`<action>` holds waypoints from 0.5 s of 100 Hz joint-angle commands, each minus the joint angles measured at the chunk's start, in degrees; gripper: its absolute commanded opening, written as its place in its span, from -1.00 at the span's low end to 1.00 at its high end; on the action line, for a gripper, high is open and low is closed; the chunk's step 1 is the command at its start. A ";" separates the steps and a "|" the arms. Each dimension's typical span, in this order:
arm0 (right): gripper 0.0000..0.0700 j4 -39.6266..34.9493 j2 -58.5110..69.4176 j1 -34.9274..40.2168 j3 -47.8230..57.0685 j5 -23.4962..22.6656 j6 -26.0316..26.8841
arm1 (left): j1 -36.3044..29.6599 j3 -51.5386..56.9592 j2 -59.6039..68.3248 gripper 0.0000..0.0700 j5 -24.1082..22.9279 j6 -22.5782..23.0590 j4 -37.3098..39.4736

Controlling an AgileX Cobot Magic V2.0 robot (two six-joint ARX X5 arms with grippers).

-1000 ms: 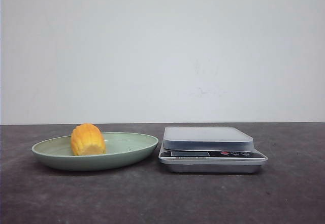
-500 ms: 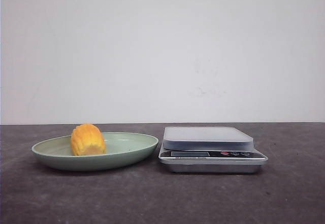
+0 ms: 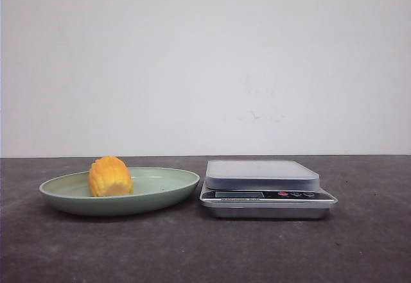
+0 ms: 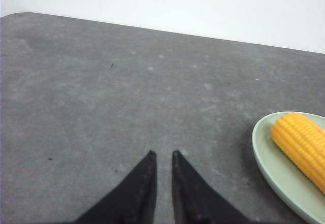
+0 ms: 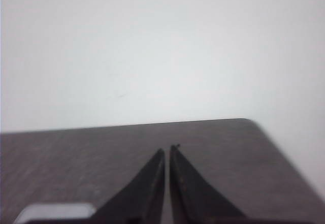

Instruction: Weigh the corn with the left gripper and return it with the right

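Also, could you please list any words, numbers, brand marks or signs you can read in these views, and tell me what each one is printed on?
No text can be read in any view.
Scale: a thin line of print runs under its display window, too small and blurred to read; the display itself shows no digits I can make out.
Scale buttons: one red and two dark, with no legible symbols.
Corn, green plate, table and wall: no markings visible.

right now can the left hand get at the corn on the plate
Probably yes. The corn lies uncovered on the green plate, with nothing over or beside it. In the left wrist view the left hand is empty, nearly shut, over bare table beside the plate; it would need to open first.
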 commanded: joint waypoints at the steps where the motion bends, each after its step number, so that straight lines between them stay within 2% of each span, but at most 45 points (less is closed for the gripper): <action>1: -0.97 8.87 -1.44 -1.57 -9.75 -5.20 -1.62 | 0.00 -0.94 -0.07 -0.96 0.04 0.33 -0.28; 12: -0.97 14.69 -4.42 -2.91 -20.63 -6.34 -1.55 | 0.00 -0.94 -0.07 -0.96 0.04 0.33 -0.28; 25: -0.97 15.78 -8.31 -3.06 -29.42 -5.92 -1.57 | 0.00 -0.94 -0.07 -0.96 0.04 0.33 -0.26; 50: -0.97 15.30 -11.08 -3.08 -34.03 -5.92 -2.08 | 0.00 -0.94 -0.07 -0.96 0.04 0.33 -0.24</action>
